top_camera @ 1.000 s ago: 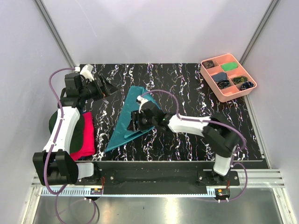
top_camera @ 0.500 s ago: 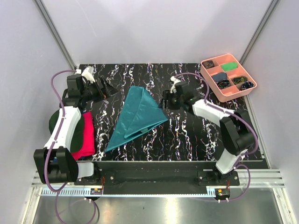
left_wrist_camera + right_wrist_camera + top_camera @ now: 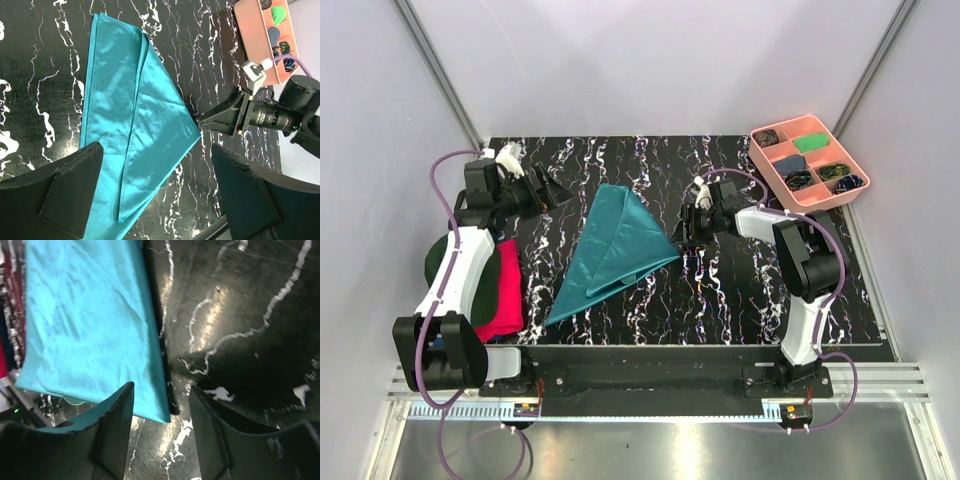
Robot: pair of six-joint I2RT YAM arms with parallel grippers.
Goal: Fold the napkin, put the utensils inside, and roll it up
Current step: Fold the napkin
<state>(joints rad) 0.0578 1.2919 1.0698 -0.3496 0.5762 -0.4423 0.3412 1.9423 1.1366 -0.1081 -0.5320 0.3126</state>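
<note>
The teal napkin (image 3: 615, 240) lies folded into a long triangle on the black marbled table, and it also shows in the left wrist view (image 3: 130, 125) and the right wrist view (image 3: 85, 325). My right gripper (image 3: 683, 232) is open and empty, low over the table just right of the napkin's right corner, with the corner between its jaws (image 3: 161, 390). My left gripper (image 3: 552, 187) is open and empty, held above the table left of the napkin's top (image 3: 156, 147). The utensils are hidden. A small pale rounded edge (image 3: 75, 401) peeks from under the napkin; I cannot tell what it is.
A pink compartment tray (image 3: 790, 200) with small items stands at the back right and shows in the left wrist view (image 3: 255, 30). A bright pink-red cloth (image 3: 500, 290) and a dark green cap (image 3: 432, 262) lie at the left edge beside the left arm.
My right gripper was over the napkin's middle one second ago, drew away to the right, and now sits lower at the napkin's right corner. The left arm has barely moved.
</note>
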